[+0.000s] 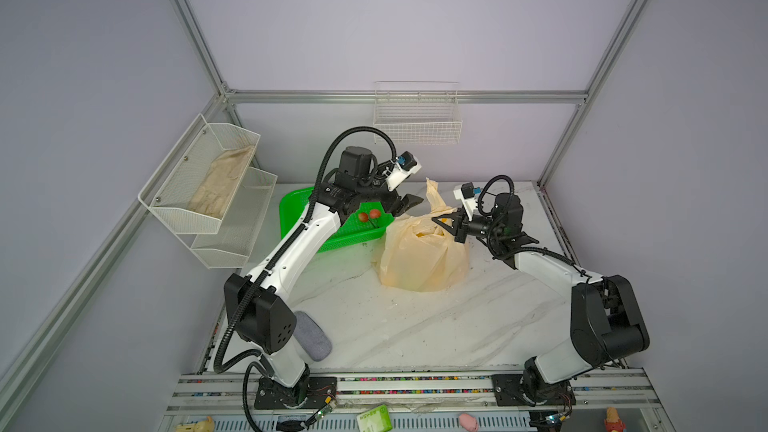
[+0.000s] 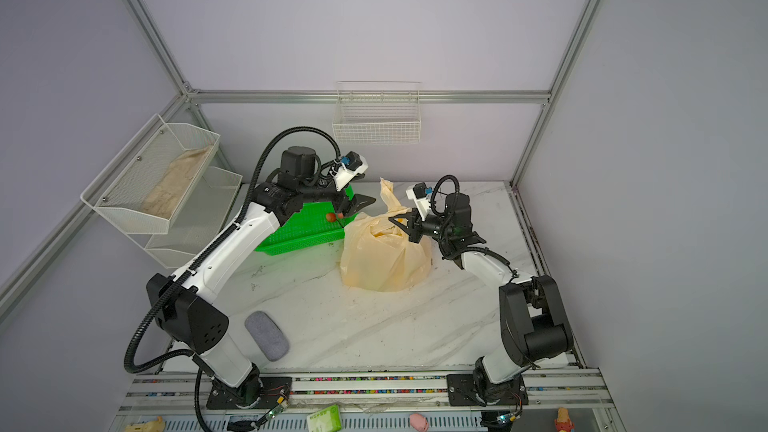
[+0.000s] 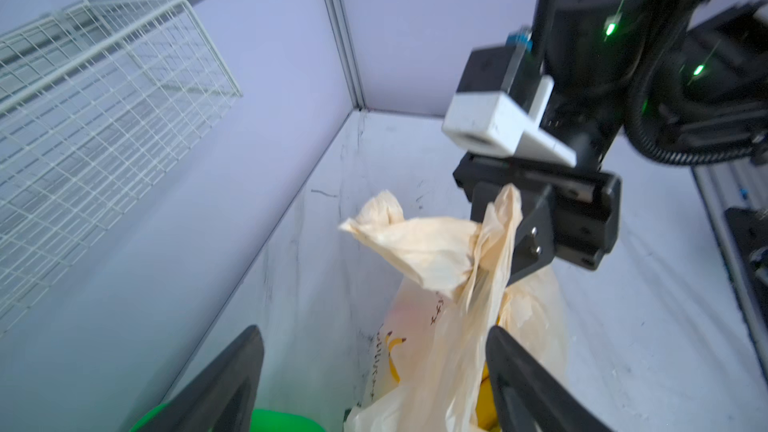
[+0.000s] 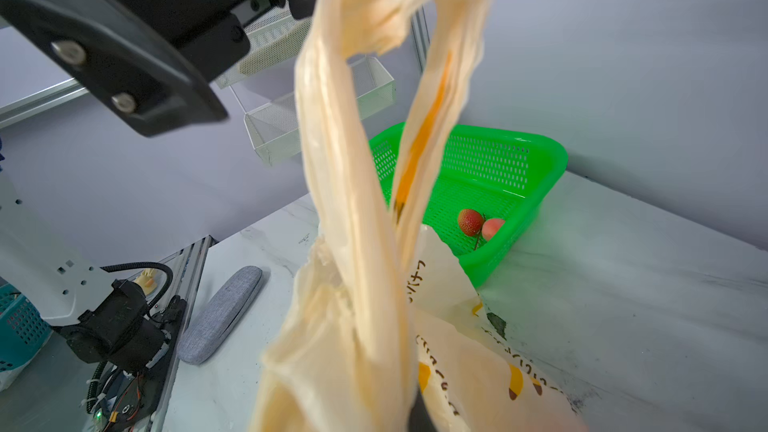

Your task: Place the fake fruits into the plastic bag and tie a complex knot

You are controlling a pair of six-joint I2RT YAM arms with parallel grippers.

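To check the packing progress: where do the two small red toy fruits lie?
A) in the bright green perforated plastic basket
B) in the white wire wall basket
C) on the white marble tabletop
A: the two small red toy fruits rest on the floor of the bright green perforated plastic basket.

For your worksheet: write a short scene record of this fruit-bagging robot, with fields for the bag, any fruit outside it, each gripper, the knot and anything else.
Bag: thin pale orange plastic carrier bag, bulging, between the two arms
Fruit outside bag: two small red toy fruits in the bright green perforated plastic basket
Left gripper: fingers open, holding nothing, beside the raised handle
Right gripper: shut on a bag handle
Knot: no finished knot visible
Other: grey fabric oblong case
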